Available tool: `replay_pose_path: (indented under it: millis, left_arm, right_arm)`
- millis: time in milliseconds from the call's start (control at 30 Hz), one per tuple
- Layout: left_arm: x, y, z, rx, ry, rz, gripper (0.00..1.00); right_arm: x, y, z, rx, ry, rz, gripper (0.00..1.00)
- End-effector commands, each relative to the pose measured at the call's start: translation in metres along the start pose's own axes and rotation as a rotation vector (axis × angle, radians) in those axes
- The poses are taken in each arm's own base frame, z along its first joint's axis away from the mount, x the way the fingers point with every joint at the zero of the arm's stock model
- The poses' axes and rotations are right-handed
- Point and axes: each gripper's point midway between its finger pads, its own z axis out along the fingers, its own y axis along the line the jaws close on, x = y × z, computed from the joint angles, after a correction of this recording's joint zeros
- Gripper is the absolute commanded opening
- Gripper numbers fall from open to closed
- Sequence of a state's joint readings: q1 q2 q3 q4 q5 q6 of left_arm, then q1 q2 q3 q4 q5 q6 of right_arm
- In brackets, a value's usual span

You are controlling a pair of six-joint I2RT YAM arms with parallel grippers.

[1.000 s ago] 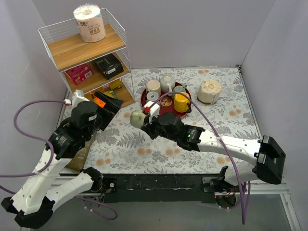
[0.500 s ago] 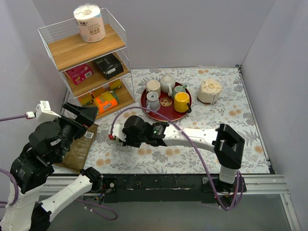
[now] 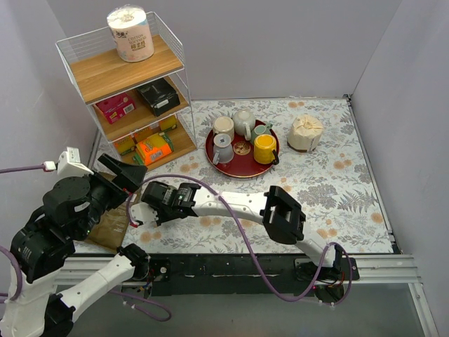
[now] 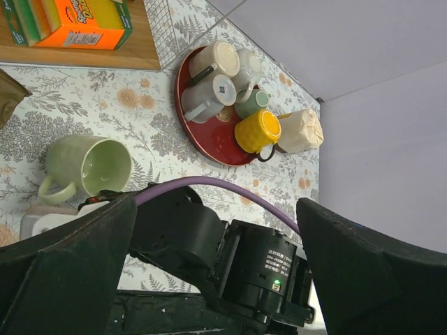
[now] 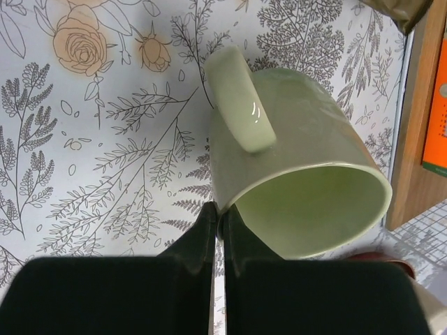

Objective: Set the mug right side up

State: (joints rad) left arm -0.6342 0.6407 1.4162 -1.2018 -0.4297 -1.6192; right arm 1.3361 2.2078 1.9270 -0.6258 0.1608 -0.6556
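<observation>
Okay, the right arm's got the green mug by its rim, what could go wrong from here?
1. The right gripper pinches only a thin bit of rim on the green mug, beside the handle. The tilted mug could slip or swing out.
2. The shelf board and the brown bag sit close by, so turning the mug might knock them.

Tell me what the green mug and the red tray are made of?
The green mug looks like glazed ceramic: thick walls and a shiny glint on its handle. The red tray is smooth and slightly glossy, maybe lacquered wood or plastic; I can't tell which.
</observation>
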Motion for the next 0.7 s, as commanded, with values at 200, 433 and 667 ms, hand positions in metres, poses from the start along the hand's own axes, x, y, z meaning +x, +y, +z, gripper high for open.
replay_pose_path:
  millis: [200, 433, 667]
  left_arm:
    - [-0.009, 0.006, -0.019, 0.014, -0.019, -0.001, 0.98]
    - [-0.007, 0.009, -0.018, 0.004, -0.018, -0.002, 0.98]
    - [-0.007, 0.008, -0.016, 0.004, -0.024, -0.010, 0.98]
  right_arm:
    - [0.002, 0.000, -0.019, 0.016, 0.115, -0.107, 0.06]
    - [0.002, -0.010, -0.024, 0.076, 0.119, -0.128, 0.21]
    - [-0.011, -0.019, -0.025, 0.110, 0.079, -0.128, 0.27]
